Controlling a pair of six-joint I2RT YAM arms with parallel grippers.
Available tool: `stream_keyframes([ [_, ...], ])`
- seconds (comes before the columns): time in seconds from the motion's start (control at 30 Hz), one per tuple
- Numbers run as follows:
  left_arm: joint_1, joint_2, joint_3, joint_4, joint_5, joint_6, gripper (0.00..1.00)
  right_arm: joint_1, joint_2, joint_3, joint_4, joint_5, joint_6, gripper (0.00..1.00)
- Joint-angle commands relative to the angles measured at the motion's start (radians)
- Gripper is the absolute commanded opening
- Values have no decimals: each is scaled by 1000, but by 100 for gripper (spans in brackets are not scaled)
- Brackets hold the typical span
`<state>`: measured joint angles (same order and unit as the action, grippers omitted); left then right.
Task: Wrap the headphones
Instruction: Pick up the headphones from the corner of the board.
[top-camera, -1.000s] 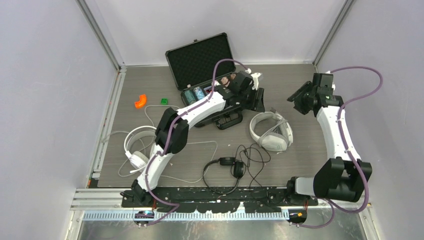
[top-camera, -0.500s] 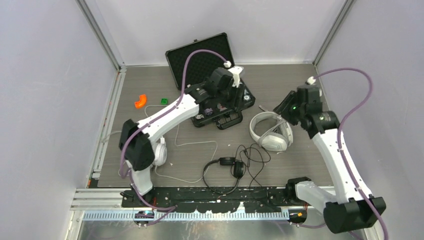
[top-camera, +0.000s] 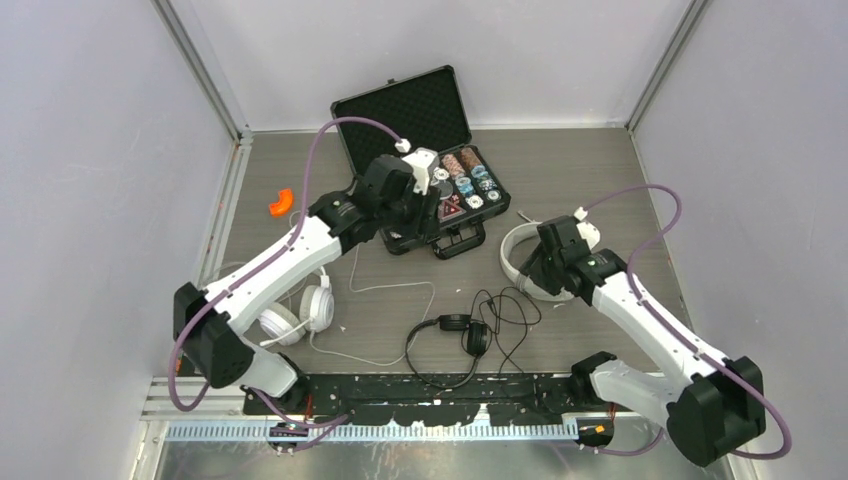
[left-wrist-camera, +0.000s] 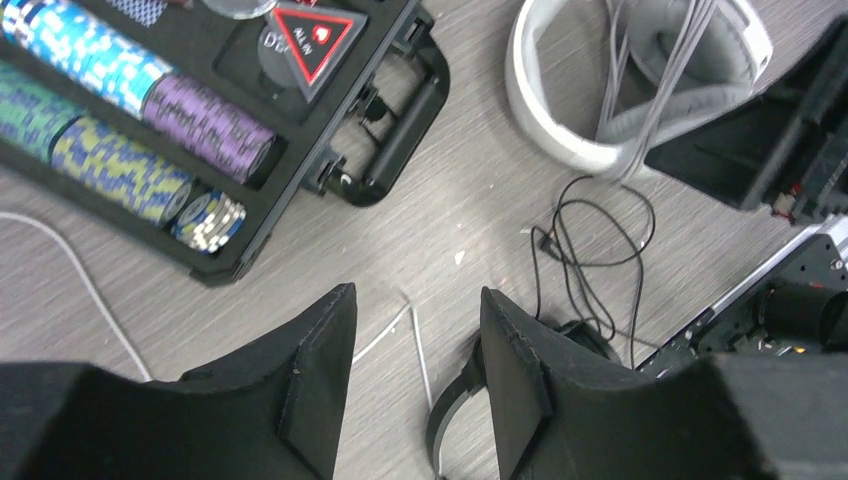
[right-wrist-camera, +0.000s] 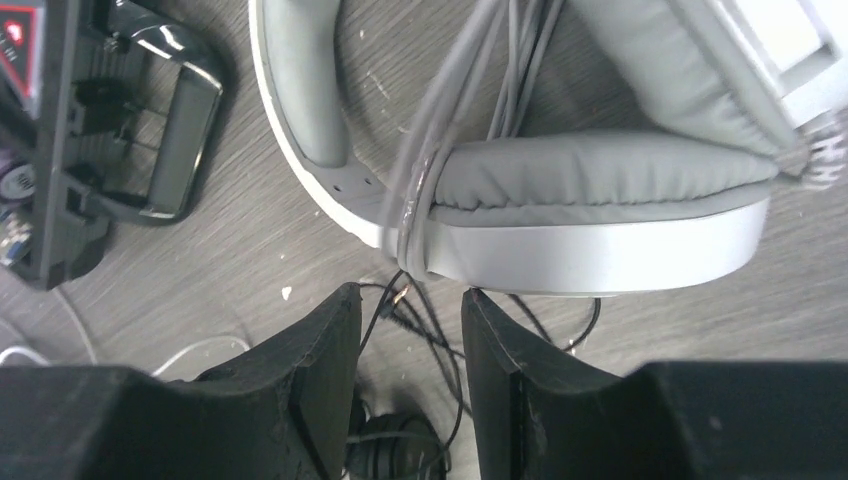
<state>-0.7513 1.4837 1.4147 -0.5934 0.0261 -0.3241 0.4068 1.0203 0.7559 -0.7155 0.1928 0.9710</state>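
The bulky white-grey headphones (top-camera: 518, 262) lie right of centre, their grey cord wound round the band (right-wrist-camera: 600, 230). My right gripper (top-camera: 533, 272) hovers over their near edge, open, with only table, black cord and a black earcup between its fingers (right-wrist-camera: 408, 295). The slim black headphones (top-camera: 452, 335) lie near the front with their cord (top-camera: 505, 310) in loose loops. At the left is the white round-cup pair (top-camera: 290, 318), its white cable (top-camera: 390, 290) trailing across the table. My left gripper (top-camera: 428, 212) hangs open over the case's near edge, empty (left-wrist-camera: 415, 300).
An open black case (top-camera: 400, 115) of poker chips (top-camera: 465, 185) stands at the back centre, its handle (left-wrist-camera: 395, 150) facing the front. An orange piece (top-camera: 281, 203) lies at the far left. Walls close both sides; a metal rail (top-camera: 430, 400) runs along the near edge.
My left gripper has drawn back left and up, uncovering the chips. My right arm has swung in from the far right and come down over the white-grey headphones.
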Motion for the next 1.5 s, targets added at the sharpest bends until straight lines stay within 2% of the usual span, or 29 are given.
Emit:
stream_keyframes([
  [0.0, 18, -86, -49, -14, -10, 34, 51, 5, 69, -11, 196, 125, 15, 47],
  [0.23, 48, -141, -89, -26, -15, 44, 51, -17, 228, 28, 255, 236, -65, 46],
  [0.47, 66, -147, -96, -23, -18, 51, 51, -171, 326, 37, 415, 99, -169, 45],
  [0.87, 84, -111, -72, -37, -18, 58, 51, -421, 508, 173, 434, 29, -306, 41],
  [1.03, 85, -123, -60, -50, -50, 61, 51, -425, 424, 286, 260, -77, -312, 37],
  [1.17, 85, -126, -60, -52, -50, 62, 51, -426, 349, 334, 250, -141, -293, 37],
  [1.47, 87, -143, -95, -53, -50, 66, 51, -425, 534, 455, 347, -130, -377, 36],
])
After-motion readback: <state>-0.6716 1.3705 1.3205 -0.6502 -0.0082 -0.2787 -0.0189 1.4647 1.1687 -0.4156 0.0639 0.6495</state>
